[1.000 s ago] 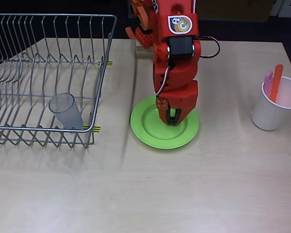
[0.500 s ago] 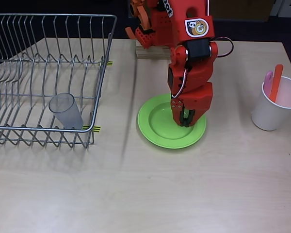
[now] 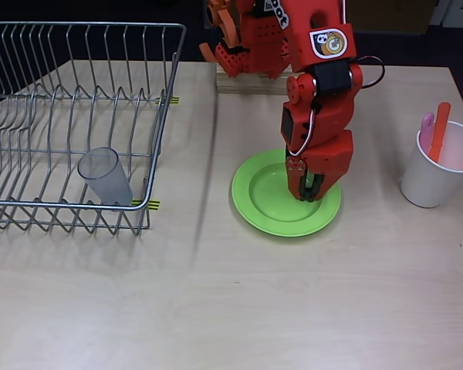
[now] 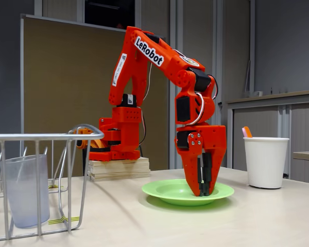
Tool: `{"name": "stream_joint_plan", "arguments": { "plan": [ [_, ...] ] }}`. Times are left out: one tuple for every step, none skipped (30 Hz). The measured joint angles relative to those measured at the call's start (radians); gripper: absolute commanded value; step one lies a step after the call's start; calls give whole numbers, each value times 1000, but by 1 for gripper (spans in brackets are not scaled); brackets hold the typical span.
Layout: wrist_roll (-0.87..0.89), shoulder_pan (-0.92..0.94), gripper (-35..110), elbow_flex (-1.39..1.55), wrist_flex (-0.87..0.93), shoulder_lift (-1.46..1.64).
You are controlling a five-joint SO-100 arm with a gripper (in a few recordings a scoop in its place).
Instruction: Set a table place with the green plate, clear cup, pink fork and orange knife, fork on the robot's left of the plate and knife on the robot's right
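Pushing green plate (image 3: 274, 202) right with my shut claw (image 3: 313, 193); light, stiff, slick plastic, so I'd grip the rim.

1 green plate (image 3: 274, 216), 1 clear cup (image 3: 104, 176), 1 white cup (image 3: 440, 166), 1 pink fork (image 3: 427, 123), 1 orange knife (image 3: 440, 131).

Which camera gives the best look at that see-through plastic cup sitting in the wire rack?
The overhead view: the small translucent plastic cup lies inside the metal wire dish rack, barely crossed by wires. In the fixed view the cup stands behind the rack's bars at the left edge.
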Motion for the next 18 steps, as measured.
{"name": "stream_joint_plan", "arguments": {
  "plan": [
    [0,0,0,-8,0,-2],
    [8,0,0,-11,-6,-2],
    [14,0,0,-11,-6,-2],
    [15,-8,0,-11,0,-2],
    [15,-11,0,-11,2,-2],
    [14,-17,0,-12,5,-2],
    [9,-18,0,-23,23,-2],
    [2,-18,1,-35,31,-2],
    [-18,-14,1,-55,52,-2],
    [-48,-8,1,-80,89,0],
    [-66,0,1,-100,129,8],
    [-84,6,1,-121,186,17],
    [-110,17,1,-144,232,31],
    [-135,31,1,-169,267,46],
    [-167,44,1,-193,319,63],
    [-195,63,1,-213,368,86],
    [-222,81,1,-232,411,107],
    [-256,103,1,-242,437,135]
  ]
}}
